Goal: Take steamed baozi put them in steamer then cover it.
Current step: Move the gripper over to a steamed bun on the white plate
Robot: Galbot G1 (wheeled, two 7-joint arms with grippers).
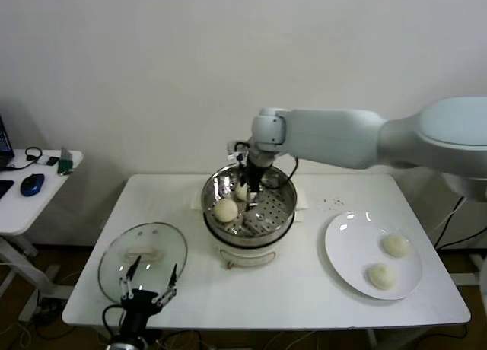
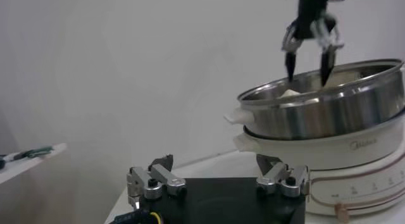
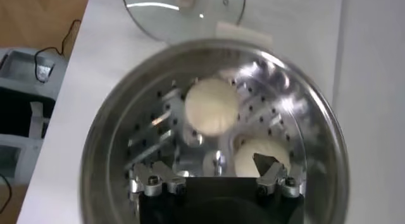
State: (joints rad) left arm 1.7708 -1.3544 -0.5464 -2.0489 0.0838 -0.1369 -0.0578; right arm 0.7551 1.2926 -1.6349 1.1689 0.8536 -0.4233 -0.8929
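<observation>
Nearest the robot, at the front left edge of the white rectangular table (image 1: pixel 304 289), the left gripper (image 1: pixel 149 283) waits low with its black fingers spread apart and empty. Just behind it lies the round clear glass cover (image 1: pixel 142 257) with its metal rim and cream bar handle, flat on the tabletop. To the right, a flat white round plate (image 1: pixel 346 251) carries two of the small cream-white dome-shaped steamed baozi (image 1: pixel 396 245), one behind the other and apart.

At the middle of the table stands the shiny round stainless-steel steamer (image 1: pixel 278 213), its perforated basket seated on a white electric pot base. Two more buns lie inside: one near the left wall, one farther back under the gripper. The right gripper (image 1: pixel 249 184) hangs straight down into the basket from a long white arm that reaches in from the right, jaws apart, holding nothing.

The right wrist view looks straight down and shows what the head view partly hides: one bun (image 3: pixel 211 105) free on the perforated floor, the other (image 3: pixel 262 157) lying under the right fingertip. The left wrist view sees the steamer (image 2: pixel 329 108) from the side, the basket wall hiding most of the buns.

Farther left, a small white side table (image 1: pixel 30 202) holds a blue mouse (image 1: pixel 31 184).
</observation>
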